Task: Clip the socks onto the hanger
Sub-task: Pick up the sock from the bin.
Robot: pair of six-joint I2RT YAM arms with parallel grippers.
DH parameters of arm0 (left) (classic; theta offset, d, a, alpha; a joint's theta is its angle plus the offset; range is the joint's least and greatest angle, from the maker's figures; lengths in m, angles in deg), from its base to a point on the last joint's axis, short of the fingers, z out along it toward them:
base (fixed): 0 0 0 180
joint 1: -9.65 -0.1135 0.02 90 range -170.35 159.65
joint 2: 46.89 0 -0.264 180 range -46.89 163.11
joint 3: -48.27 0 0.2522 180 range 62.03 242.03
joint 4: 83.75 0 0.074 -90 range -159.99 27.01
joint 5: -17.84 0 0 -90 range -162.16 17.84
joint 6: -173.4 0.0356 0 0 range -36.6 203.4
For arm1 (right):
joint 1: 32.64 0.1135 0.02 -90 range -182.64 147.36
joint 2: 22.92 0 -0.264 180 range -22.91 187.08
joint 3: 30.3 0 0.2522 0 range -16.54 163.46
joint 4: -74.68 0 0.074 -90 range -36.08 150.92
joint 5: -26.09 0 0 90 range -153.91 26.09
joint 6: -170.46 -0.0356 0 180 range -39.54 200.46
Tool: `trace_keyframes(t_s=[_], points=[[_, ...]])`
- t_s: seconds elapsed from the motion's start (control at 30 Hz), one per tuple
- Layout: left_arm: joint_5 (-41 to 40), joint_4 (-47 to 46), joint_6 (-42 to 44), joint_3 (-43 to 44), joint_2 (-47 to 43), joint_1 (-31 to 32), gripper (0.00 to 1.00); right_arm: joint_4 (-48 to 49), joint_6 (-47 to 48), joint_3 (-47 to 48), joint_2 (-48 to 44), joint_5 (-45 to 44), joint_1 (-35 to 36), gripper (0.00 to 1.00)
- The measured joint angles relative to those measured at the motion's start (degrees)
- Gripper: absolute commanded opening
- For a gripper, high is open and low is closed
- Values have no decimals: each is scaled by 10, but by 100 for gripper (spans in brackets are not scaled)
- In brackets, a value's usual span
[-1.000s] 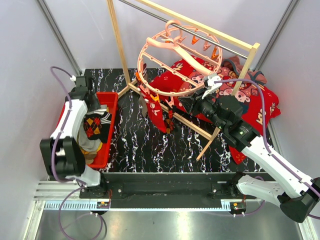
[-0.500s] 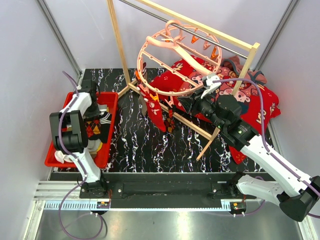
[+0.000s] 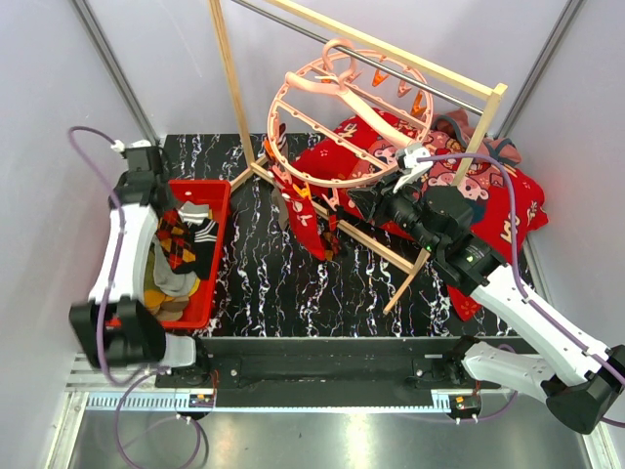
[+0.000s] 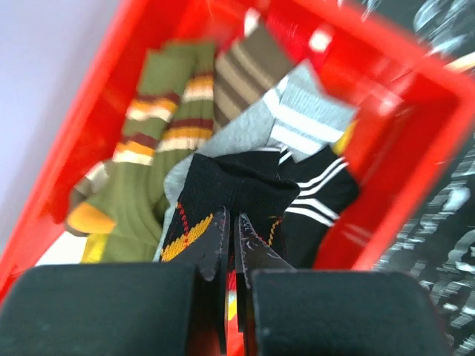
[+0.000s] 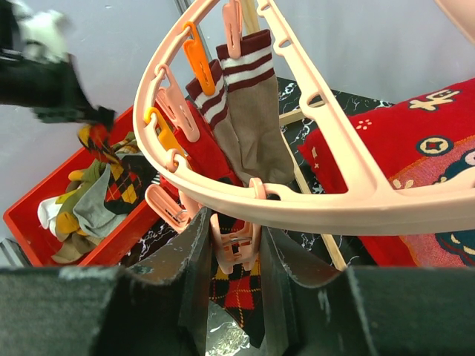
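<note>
My left gripper [image 3: 164, 215] is shut on a dark argyle sock [image 4: 204, 196] and holds it above the red bin [image 3: 221, 210]. The right wrist view shows this sock [image 5: 93, 138] dangling from the left gripper [image 5: 90, 119]. Other socks lie in the bin: olive striped [image 4: 152, 141], grey [image 4: 308, 111] and black with white stripes [image 4: 319, 193]. My right gripper [image 5: 236, 245] is shut on a pink clip [image 5: 237, 239] under the near rim of the salmon-pink ring hanger [image 3: 342, 117]. A taupe sock [image 5: 252, 126], a red sock [image 3: 301, 220] and an argyle sock [image 5: 239, 285] hang from the hanger's clips.
The pale wooden rack frame [image 3: 224, 88] carries the hanger; its foot bar [image 3: 376, 249] crosses the black marbled table [image 3: 273, 283]. A big red cartoon-printed cloth [image 3: 493, 195] lies at the back right. Grey walls stand close on the left and right.
My left arm has swung over the bin and raised the argyle sock out of the pile. The right arm has stayed on the clip.
</note>
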Motion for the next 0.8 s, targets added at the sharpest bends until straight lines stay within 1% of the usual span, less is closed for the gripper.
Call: trace_keyframes(t_s=[0.13,0.3,0.37,0.6,0.8], points=[[3,-15,5,-24,-117,0,0,0,-2,0,0,0,0,0],[23,-37,21,-28,-196,0,0,0,-3,0,-1,0,0,0],[42,-49,27,-32,-217,0,0,0,-3,0,-1,0,0,0],[148,-92,51,-47,-305,1,0,-6,-8,3,-1,0,0,0],[216,-106,66,-36,-320,19,0,-10,-16,8,0,0,0,0]])
